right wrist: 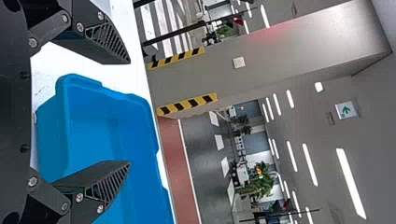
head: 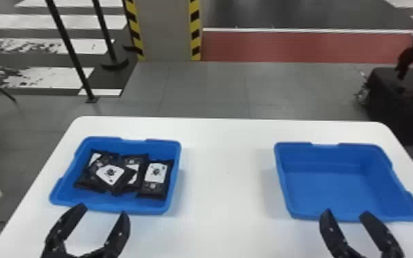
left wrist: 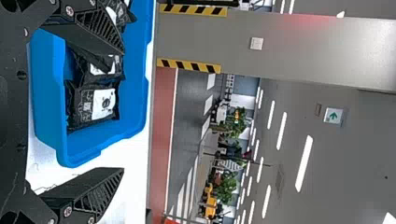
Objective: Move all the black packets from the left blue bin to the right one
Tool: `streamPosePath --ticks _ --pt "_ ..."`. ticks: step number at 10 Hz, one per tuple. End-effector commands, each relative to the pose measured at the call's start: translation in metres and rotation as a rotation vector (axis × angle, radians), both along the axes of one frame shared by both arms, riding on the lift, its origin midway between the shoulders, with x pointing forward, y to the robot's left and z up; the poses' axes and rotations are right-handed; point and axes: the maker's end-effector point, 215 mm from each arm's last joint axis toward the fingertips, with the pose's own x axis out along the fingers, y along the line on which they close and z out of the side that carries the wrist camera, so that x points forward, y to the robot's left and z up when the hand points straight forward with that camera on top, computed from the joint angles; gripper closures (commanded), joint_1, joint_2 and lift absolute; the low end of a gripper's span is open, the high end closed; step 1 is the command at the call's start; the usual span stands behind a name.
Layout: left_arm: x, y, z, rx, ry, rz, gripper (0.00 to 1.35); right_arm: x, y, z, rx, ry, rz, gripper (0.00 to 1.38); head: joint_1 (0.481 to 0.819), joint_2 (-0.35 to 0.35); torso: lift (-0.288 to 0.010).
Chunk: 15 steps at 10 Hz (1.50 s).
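White table (head: 228,192) on grey floor (head: 209,85).

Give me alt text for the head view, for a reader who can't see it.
Black packets lie, some overlapping, in the left blue bin, none in the right blue bin; both stand on a white table. The left pincer and right pincer, both open, show by the bins' near rims.

1. White, round-cornered, flat table (head: 228,195): two bins on it, well apart.
2. Rectangular blue plastic left bin (head: 147,207): flat, rectangular black packets (head: 156,176) inside; some overlap, one beside the right wall.
3. Rectangular blue plastic right bin (head: 326,192): right part of table.
4. Grey, flat-faced column (head: 166,31): beyond table's far edge, left of centre.
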Motion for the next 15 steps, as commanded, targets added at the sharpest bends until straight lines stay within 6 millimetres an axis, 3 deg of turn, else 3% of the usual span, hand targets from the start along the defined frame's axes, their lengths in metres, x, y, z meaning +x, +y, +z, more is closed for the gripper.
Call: streamPosePath --ticks 1,7,12,15 --pt "0.000 0.000 0.000 -0.002 0.000 0.003 0.14 0.000 0.000 0.000 0.001 0.001 0.000 0.28 0.695 0.044 -0.110" --pt "0.001 0.001 -0.003 -0.002 0.010 0.004 0.14 0.000 0.001 0.000 0.004 0.001 0.001 0.28 0.695 0.048 -0.110" --pt "0.019 0.040 -0.020 0.054 0.094 0.052 0.14 -0.002 0.000 -0.003 0.008 0.006 0.005 0.28 0.695 0.081 -0.110" --pt "0.031 0.052 -0.047 0.039 0.196 0.069 0.14 -0.004 0.000 -0.003 0.015 0.008 0.002 0.28 0.695 0.118 -0.110"
